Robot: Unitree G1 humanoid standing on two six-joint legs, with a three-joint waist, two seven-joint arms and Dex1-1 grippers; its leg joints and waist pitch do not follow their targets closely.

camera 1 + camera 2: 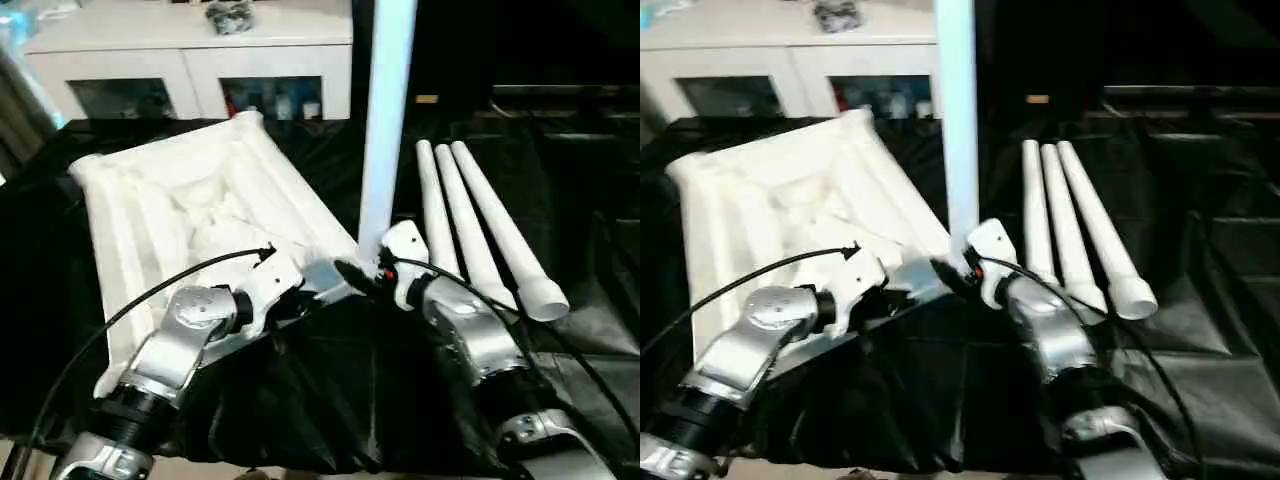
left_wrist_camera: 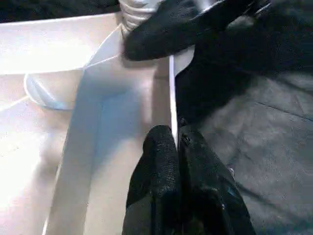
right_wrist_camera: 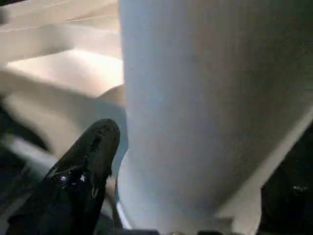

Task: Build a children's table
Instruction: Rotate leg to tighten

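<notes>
So far I have one leg (image 1: 385, 120) upright in the tabletop (image 1: 190, 215) corner; left end effector (image 2: 176, 147) pinches the rim, right end effector (image 3: 195, 161) loosely straddles it. Three legs (image 1: 480, 225) wait.

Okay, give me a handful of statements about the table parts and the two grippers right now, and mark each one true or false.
1. One leg stands upright at the near corner of the tabletop. True.
2. Four loose legs lie on the black cloth. False: three loose legs lie there side by side, on the robot's right of the tabletop.
3. The left gripper is shut on the tabletop's thin edge. True.
4. The tabletop lies with its smooth side up. False: its ribbed underside faces up.
5. The right gripper is at the foot of the upright leg. True.
6. The white cabinet stands behind the robot. False: it stands beyond the tabletop, ahead of the robot.
</notes>
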